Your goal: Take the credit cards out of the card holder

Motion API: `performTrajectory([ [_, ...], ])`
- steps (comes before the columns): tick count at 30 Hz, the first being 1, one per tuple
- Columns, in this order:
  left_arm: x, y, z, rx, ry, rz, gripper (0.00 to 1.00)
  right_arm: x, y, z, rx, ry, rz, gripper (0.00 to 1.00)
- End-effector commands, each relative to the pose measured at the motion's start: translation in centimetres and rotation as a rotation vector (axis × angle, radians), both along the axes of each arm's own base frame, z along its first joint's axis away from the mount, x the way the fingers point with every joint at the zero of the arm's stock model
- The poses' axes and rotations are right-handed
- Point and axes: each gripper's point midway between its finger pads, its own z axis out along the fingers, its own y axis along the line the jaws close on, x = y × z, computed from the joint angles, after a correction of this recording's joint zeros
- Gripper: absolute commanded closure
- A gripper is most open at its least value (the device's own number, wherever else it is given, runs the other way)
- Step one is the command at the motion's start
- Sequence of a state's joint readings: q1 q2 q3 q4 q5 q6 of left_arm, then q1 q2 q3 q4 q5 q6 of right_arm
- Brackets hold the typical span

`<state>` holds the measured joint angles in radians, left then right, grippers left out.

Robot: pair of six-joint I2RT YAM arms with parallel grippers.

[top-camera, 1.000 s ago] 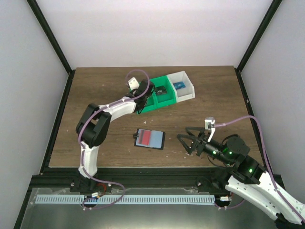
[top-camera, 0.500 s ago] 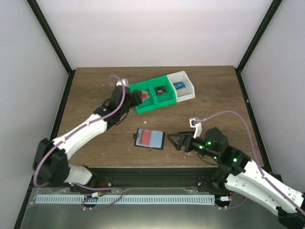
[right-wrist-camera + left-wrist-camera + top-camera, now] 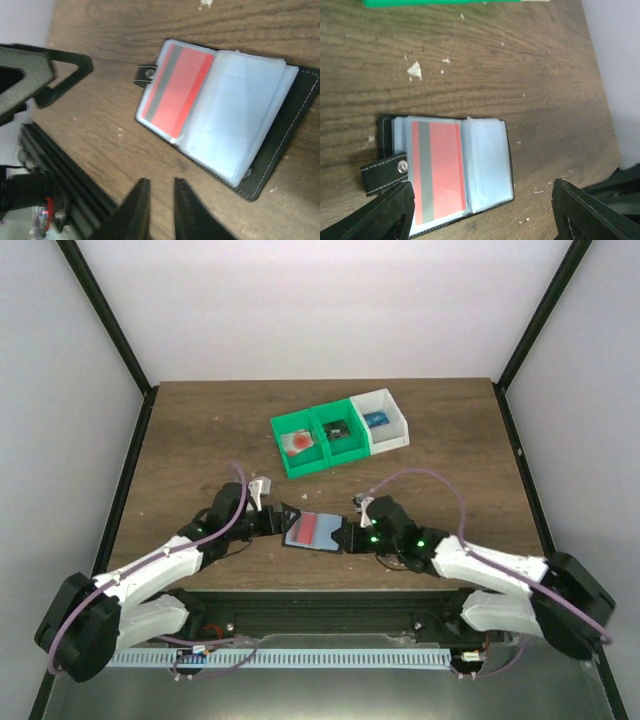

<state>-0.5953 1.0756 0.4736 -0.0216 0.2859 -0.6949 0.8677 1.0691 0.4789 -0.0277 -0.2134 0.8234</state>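
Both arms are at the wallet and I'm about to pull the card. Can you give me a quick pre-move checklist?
1. card holder lying open and flat: ok.
2. red card in view, no gripper covering it: ok.
3. left gripper open and empty: ok.
4. right gripper wide enough to grasp: not ok, its jaws are nearly together and empty.
5. Further cards inside: cannot tell.

Lab test enclosure: plain white walls, black frame struts, wooden table.
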Motion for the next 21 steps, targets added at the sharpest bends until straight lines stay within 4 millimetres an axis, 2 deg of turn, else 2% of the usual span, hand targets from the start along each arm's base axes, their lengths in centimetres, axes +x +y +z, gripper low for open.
performTrajectory([
  [1, -0.8, -0.8, -0.7, -0.077, 0.019, -0.041, 0.21, 2.2, 3.0, 0.4, 0.025, -0.052, 0.02, 0.91],
  [2, -0.8, -1.0, -0.6, -0.111, 0.016, -0.047, 0.19, 2.6, 3.3, -1.0, -0.007, -0.035, 0.022, 0.97],
  [3, -1.0, -1.3, -0.8, -0.138, 0.023, -0.061, 0.18, 2.9, 3.6, -1.6, -0.023, -0.024, 0.022, 0.99],
  [10, -1.6, -1.4, -2.8, -0.166, 0.081, -0.085, 0.17, 3.8, 5.0, -5.7, -0.081, 0.055, 0.033, 0.99],
  [16, -1.1, -1.2, -4.3, -0.119, 0.088, -0.07, 0.16, 3.9, 4.0, -8.6, -0.152, 0.09, 0.013, 1.0],
  [21, -0.9, -1.1, -4.6, -0.11, 0.088, -0.06, 0.17, 3.5, 3.3, -9.5, -0.165, 0.102, 0.012, 1.0],
])
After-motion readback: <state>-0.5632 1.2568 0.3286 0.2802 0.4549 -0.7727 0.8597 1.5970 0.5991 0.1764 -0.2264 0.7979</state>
